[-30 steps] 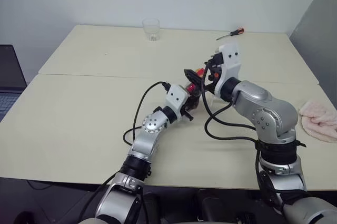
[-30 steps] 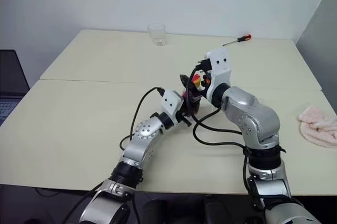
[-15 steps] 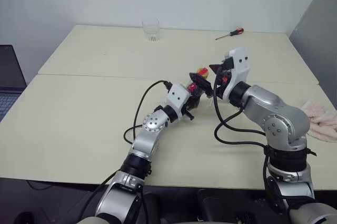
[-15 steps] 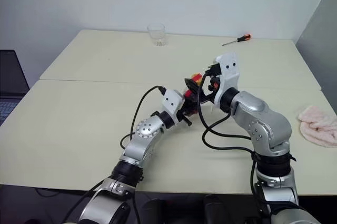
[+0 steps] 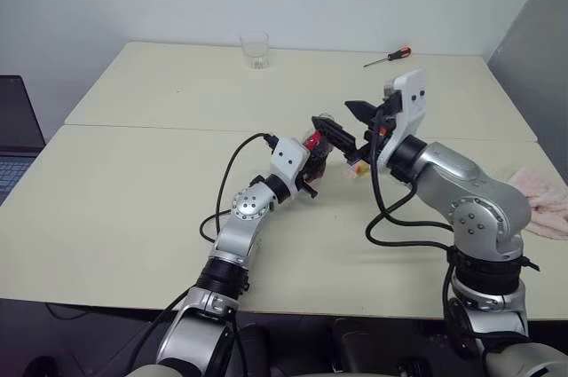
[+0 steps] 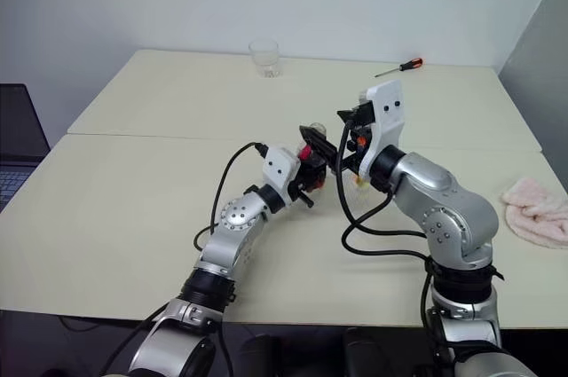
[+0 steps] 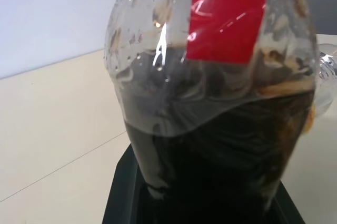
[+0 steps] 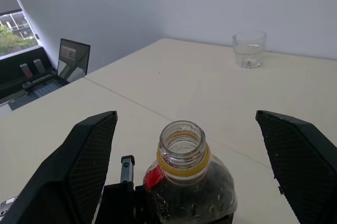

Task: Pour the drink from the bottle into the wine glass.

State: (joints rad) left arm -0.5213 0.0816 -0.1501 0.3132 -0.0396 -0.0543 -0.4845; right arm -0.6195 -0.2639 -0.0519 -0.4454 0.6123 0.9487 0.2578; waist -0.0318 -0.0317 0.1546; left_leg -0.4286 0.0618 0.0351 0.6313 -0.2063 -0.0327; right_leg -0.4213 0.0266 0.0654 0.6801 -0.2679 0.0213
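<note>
The left claw [image 5: 312, 153], at frame centre, is clamped on the bottle [image 8: 183, 182], holding it upright just above the surface [image 5: 133, 191]. This probably steadies it for uncapping. The neck is open, with only a yellow ring left around it, and the drink [image 7: 221, 145] fills the lower body beneath the red label. The right claw [image 5: 348, 124] stands spread wide, just right of the bottle and above its mouth. A small yellowish object [image 5: 358, 170], possibly the cap, lies on the surface below it. A tumbler [image 5: 255, 50] and a screwdriver [image 5: 388, 57] sit at the frame's upper edge. The wine glass cannot be located.

Against one second earlier, the right claw has pulled up and rightward off the bottle top, and the cap's colour is gone from the neck.
</note>
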